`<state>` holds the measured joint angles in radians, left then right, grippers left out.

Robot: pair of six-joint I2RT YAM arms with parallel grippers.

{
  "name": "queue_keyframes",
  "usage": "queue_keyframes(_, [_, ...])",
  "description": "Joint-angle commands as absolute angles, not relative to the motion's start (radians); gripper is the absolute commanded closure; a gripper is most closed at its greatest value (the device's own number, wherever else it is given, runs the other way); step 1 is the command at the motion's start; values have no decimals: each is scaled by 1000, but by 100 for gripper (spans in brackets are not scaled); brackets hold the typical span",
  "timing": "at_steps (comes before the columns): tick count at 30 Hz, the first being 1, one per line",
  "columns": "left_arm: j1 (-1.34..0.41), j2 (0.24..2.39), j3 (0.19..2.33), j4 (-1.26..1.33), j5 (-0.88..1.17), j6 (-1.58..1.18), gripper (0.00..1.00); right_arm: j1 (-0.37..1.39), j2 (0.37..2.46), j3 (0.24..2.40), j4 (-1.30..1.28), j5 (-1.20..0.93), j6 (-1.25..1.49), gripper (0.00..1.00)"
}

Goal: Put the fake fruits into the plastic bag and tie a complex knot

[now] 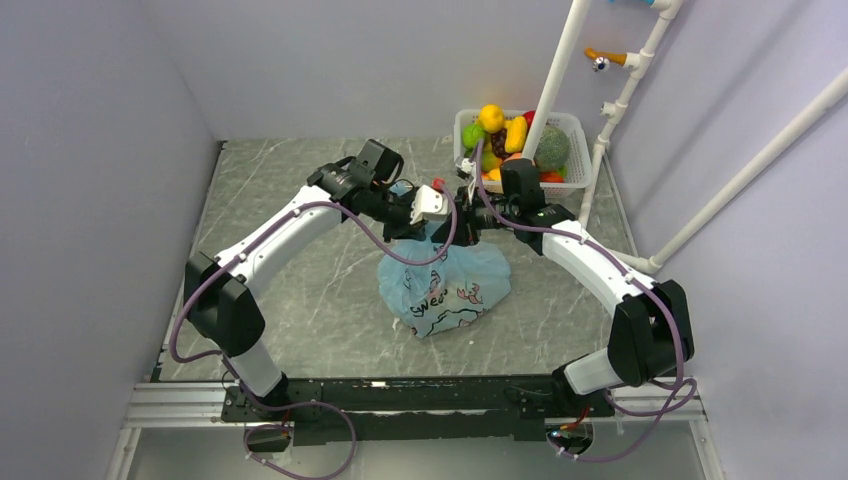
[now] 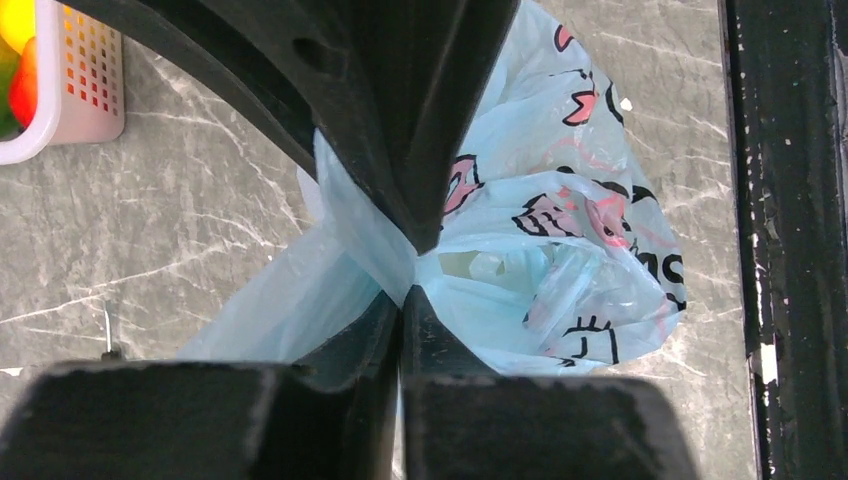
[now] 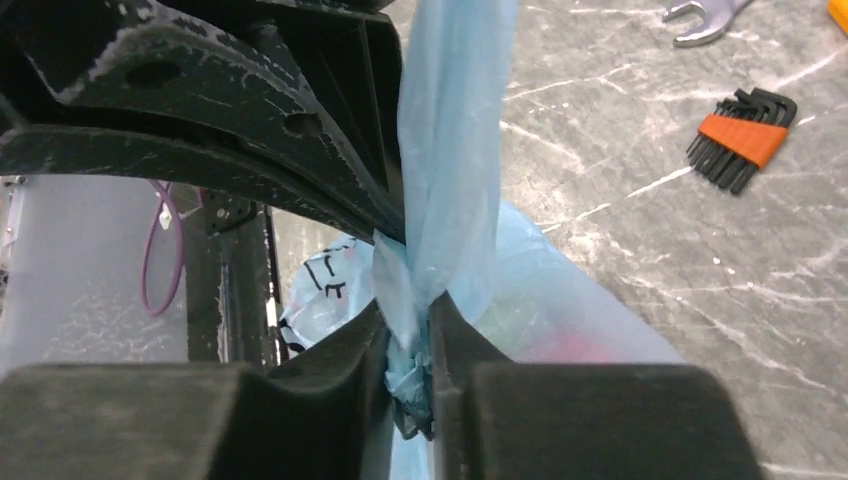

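The light-blue plastic bag [image 1: 443, 288] with cartoon print lies on the table's middle, its neck drawn up between both grippers. My left gripper [image 1: 447, 222] is shut on a fold of the bag's rim [image 2: 372, 240]; the bag's body [image 2: 570, 250] hangs below it. My right gripper [image 1: 471, 224] is shut on a twisted, bunched strip of the bag [image 3: 445, 160] that runs up from its jaws. A red and greenish tint shows through the plastic [image 3: 575, 345]. Several fake fruits [image 1: 508, 132] lie in the white basket. No cinched knot shows clearly.
The white mesh basket [image 1: 575, 125] stands at the back right, also in the left wrist view [image 2: 90, 90]. White pipes [image 1: 560, 70] rise beside it, an orange tap-like fitting [image 1: 605, 58] on one. A hex key set [image 3: 745, 135] and a wrench [image 3: 700, 20] lie on the table.
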<state>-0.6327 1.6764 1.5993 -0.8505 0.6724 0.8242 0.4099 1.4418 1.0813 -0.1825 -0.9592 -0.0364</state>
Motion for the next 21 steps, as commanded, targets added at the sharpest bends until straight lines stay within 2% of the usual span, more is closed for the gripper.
queue_keyframes(1, [-632,1619,1628,-834,688,791,82,408,1456,1079,-167,-926,-79,93])
queue_keyframes(2, [-621,1606,1641,-846,698,774,74,407,1457,1077,-170,-925,-84,99])
queue_keyframes(4, [-568,1568,1663,-877,756,738,55,408,1450,1073,-163,-924,-90,100])
queue_keyframes(6, [-466,1520,1657,-857,852,656,40,407,1438,1066,-158,-929,-99,100])
queue_keyframes(9, [-321,1466,1629,-806,915,573,27,406,1426,1057,-157,-940,-120,100])
queue_keyframes(13, [-290,1469,1621,-807,874,689,17,408,1406,1046,-163,-959,-156,100])
queue_keyframes(17, [-302,1560,1687,-849,927,738,6,410,1398,1049,-197,-974,-206,100])
queue_keyframes(21, [-339,1636,1732,-833,938,765,8,412,1390,1050,-206,-985,-235,100])
